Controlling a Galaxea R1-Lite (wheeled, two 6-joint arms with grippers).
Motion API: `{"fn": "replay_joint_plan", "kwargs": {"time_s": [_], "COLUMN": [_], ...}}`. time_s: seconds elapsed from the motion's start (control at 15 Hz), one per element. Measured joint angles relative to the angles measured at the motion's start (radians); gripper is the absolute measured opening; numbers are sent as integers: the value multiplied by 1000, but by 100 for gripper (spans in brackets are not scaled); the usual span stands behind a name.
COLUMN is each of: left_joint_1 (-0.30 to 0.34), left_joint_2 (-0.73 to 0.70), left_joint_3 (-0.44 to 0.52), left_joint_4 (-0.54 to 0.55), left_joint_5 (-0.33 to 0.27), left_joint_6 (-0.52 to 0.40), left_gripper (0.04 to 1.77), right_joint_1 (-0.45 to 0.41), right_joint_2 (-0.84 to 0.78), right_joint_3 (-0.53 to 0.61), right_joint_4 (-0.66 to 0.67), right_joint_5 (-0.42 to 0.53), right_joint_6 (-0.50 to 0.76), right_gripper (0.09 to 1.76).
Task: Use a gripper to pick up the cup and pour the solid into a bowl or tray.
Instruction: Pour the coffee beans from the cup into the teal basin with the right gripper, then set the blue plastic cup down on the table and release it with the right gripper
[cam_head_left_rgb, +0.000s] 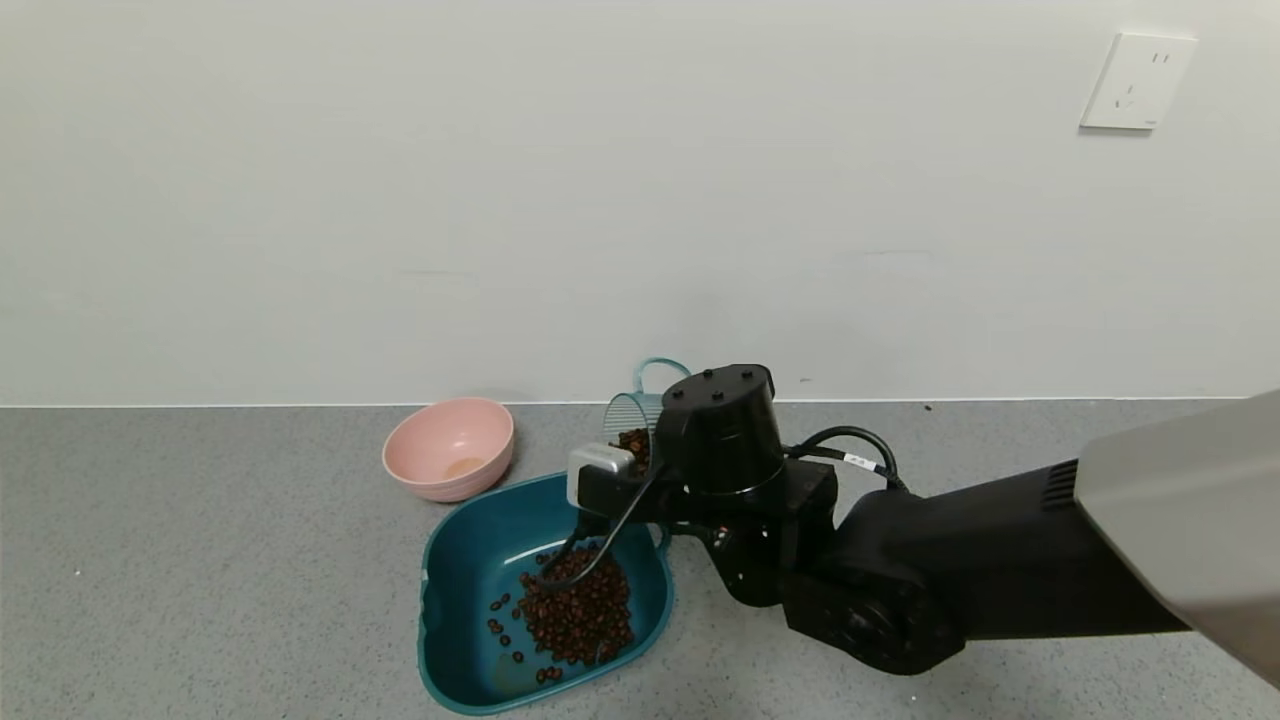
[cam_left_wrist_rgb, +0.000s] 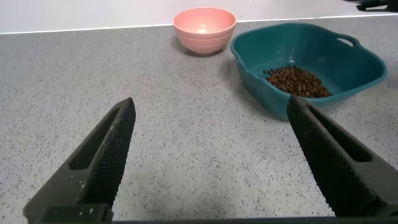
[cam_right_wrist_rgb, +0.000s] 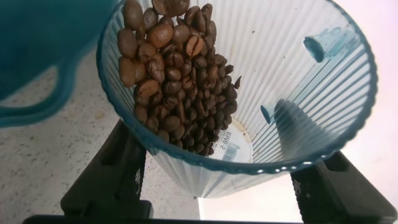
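My right gripper (cam_right_wrist_rgb: 205, 186) is clenched on the ribbed blue-grey cup (cam_right_wrist_rgb: 249, 93), one finger pressed to each side of its wall, and I hold it tipped on its side above the far edge of the teal basin (cam_head_left_rgb: 450, 560), mouth turned toward the basin's hollow. Coffee beans (cam_right_wrist_rgb: 174, 74) are heaped against the low side of the cup, crowding toward its lip. Inside the basin a pile of beans (cam_head_left_rgb: 575, 610) lies on the floor, mostly on the side nearest my right arm, with a few strays scattered away from the heap. My left gripper (cam_left_wrist_rgb: 211, 162) hangs well above the grey speckled counter (cam_left_wrist_rgb: 186, 106), well short of the basin, its fingers spread wide with nothing between them. Just beyond the basin stands a pink bowl (cam_head_left_rgb: 449, 447), close to the wall.
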Motion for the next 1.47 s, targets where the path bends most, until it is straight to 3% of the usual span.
{"fn": "replay_joint_plan", "kwargs": {"time_s": [0.4,0.8,1.07,1.47], "left_joint_1": [0,0,0,0], "left_joint_2": [0,0,0,0], "left_joint_3": [0,0,0,0], "left_joint_4": [0,0,0,0], "left_joint_5": [0,0,0,0], "left_joint_6": [0,0,0,0], "left_gripper": [175,175,175,175], "right_joint_1": [-112,-269,-304,-296], "right_joint_2": [-5,84,135,129], "right_joint_3": [-64,-243,-298,-273], "right_joint_4": [-13,-12,37,129], "right_joint_5": [26,34,37,41], "right_joint_6": [180,391,577,900], "right_gripper": [134,134,134,134]}}
